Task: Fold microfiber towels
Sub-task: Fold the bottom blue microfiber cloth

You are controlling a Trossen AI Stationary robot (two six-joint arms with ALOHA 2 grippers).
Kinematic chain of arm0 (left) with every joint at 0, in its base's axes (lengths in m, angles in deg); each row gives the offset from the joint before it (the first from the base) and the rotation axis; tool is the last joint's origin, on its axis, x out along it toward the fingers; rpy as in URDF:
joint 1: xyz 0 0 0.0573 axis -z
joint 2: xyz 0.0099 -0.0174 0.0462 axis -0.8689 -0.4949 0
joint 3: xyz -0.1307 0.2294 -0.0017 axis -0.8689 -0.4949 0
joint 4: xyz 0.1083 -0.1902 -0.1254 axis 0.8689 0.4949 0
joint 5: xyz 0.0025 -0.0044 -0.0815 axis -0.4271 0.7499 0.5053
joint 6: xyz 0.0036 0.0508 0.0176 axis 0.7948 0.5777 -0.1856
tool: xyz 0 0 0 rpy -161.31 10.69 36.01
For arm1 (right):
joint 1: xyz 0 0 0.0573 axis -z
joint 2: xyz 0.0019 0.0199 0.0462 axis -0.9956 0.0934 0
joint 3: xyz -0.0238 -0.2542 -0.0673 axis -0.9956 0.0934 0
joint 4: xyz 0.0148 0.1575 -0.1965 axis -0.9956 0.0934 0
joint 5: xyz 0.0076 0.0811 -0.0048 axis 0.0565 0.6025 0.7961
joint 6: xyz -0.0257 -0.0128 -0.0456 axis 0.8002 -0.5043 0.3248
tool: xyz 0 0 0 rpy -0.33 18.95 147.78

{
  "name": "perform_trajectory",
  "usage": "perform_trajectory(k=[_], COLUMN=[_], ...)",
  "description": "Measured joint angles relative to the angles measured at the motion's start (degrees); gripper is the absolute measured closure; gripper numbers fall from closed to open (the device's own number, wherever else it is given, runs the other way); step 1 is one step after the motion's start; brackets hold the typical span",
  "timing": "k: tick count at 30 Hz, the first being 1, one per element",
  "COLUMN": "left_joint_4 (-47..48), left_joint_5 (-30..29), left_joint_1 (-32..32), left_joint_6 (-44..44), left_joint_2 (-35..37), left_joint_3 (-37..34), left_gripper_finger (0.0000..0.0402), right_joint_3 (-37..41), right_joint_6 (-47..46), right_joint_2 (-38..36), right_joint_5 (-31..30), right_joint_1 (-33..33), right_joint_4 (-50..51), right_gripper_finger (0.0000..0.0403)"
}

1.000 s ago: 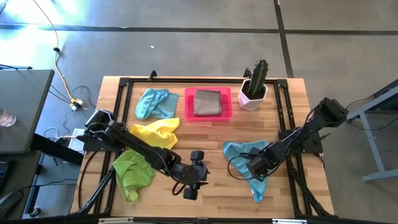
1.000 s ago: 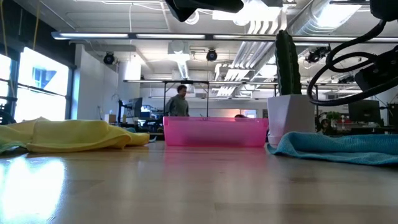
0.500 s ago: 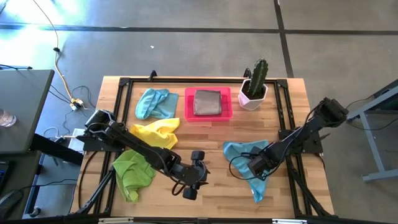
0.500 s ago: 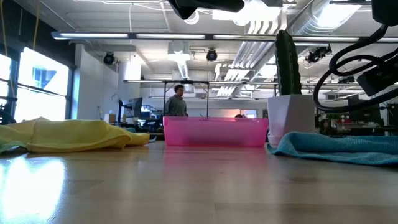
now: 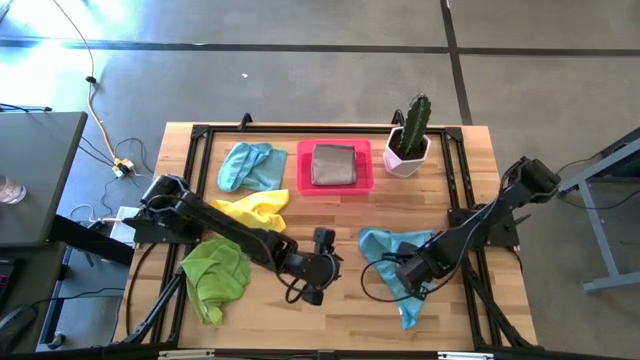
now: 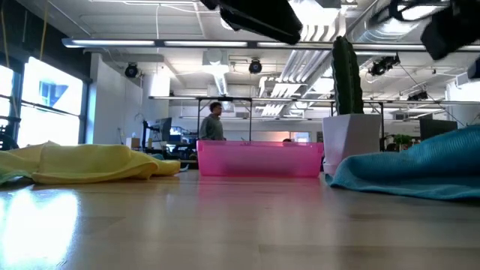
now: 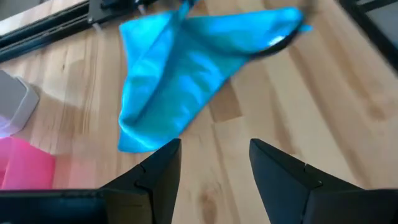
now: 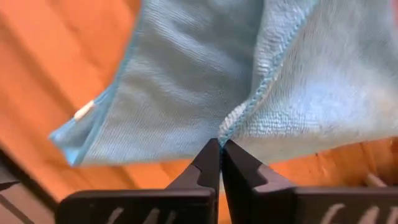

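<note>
A light blue towel (image 5: 385,250) lies at the table's near right, one part of it raised. My right gripper (image 5: 413,272) stands over it, pointing down, shut on it. My left gripper (image 5: 330,266) hovers left of that towel, open and aimed at it, with nothing between its fingers (image 7: 214,168). In the left wrist view the blue towel (image 7: 186,68) lies ahead. A yellow towel (image 5: 252,212), a lime green towel (image 5: 213,275) and another light blue towel (image 5: 250,165) lie crumpled on the left half. A folded grey towel (image 5: 333,164) lies in the pink tray (image 5: 303,170). My right gripper pinches the light blue towel's hemmed edge (image 8: 239,115) between its two fingertips, from above, pointing down. The edge is bunched where the fingers meet it. That part is lifted and the cloth slopes away from it; the towel's near end (image 5: 407,318) and far-left corner rest on the table.
A cactus in a white pot (image 5: 408,140) stands at the far right beside the tray. Bare wood lies between the two grippers and along the near edge. A black frame rims the table. A person (image 6: 214,120) stands in the room beyond.
My right gripper has shut on the blue towel's edge and gone up, drawing that part off the table; the towel's near end has stayed about where it was. My left gripper has moved a little toward the right and far side, toward the blue towel, and has rolled.
</note>
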Motion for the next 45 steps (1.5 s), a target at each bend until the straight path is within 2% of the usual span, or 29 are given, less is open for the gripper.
perform_trajectory(k=[2,5,12,17,24,29,32,40,45], left_joint_4=[-1.20,-8.67,-31.20,-41.01,-54.22,-55.45,-55.45,-55.83,-55.02], left_joint_5=[0.36,3.06,13.79,17.11,20.48,31.54,35.69,36.07,39.06], left_joint_1=[-0.95,-2.10,-3.38,-4.51,-6.49,-7.97,-8.53,-9.52,-9.44], left_joint_6=[1.69,7.26,18.11,20.46,20.83,20.73,20.88,22.47,23.34], left_joint_2=[-1.28,-3.82,-10.44,-14.61,-18.25,-18.24,-18.25,-18.25,-18.25], left_joint_3=[-0.13,-0.11,0.06,-0.07,-0.07,-0.07,-0.09,-0.09,-0.09], left_gripper_finger=[0.0220,0.0220,0.0220,0.0220,0.0220,0.0220,0.0220,0.0220,0.0220], right_joint_3=[-2.51,-5.56,-9.02,-9.13,-9.13,-9.13,-9.13,-9.13,-9.13], right_joint_6=[0.95,5.05,25.60,37.38,46.06,46.94,47.52,47.87,47.78], right_joint_2=[-0.02,-0.02,0.11,0.11,0.11,0.11,0.11,0.11,0.11], right_joint_5=[-1.72,-4.11,-6.02,-8.16,-8.40,-8.19,-8.04,-4.33,-3.77], right_joint_1=[-0.84,-2.31,-5.82,-6.67,-6.26,-5.88,-5.64,-4.34,-3.03], right_joint_4=[0.36,0.33,-3.31,-7.30,-13.74,-15.69,-16.92,-24.40,-26.60], right_gripper_finger=[0.0402,0.0402,0.0403,0.0403,0.0403,0.0403,0.0403,0.0403,0.0403])
